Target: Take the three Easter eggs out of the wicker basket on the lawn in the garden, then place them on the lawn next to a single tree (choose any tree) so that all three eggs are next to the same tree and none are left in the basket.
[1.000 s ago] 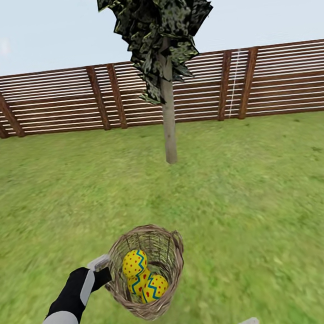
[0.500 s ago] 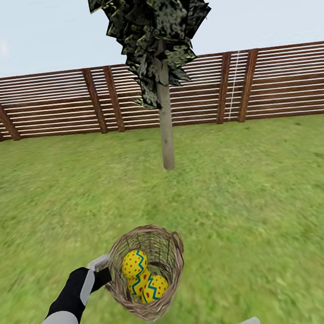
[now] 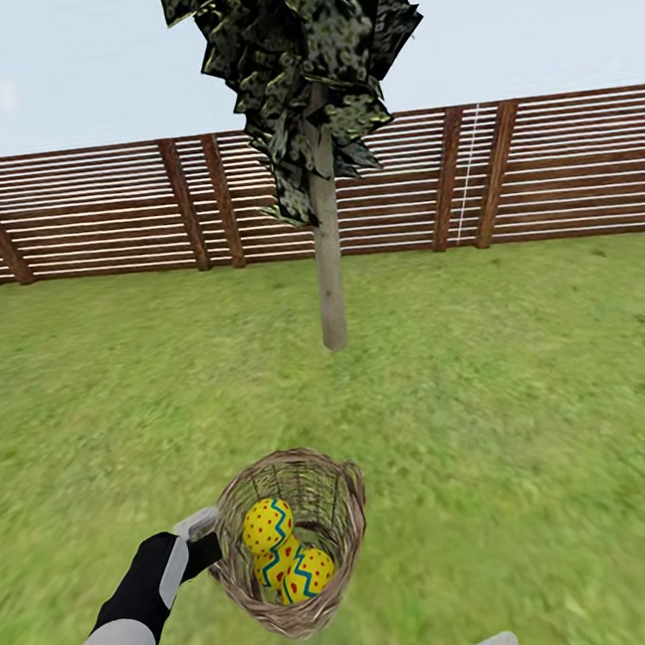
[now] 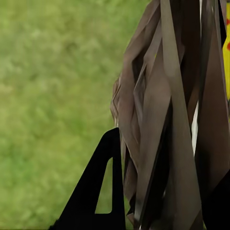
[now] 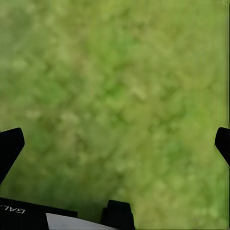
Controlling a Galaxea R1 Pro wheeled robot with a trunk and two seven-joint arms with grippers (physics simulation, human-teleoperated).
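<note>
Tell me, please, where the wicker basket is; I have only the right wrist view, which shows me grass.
Observer: In the head view the wicker basket is low and left of centre, with the left hand shut on its rim.
Operator: Are the eggs inside it?
Observer: Yes, the Easter eggs lie stacked inside the tilted basket.
Operator: Is a tree nearby?
Observer: The tree stands straight ahead on the lawn, in front of the fence.
</note>
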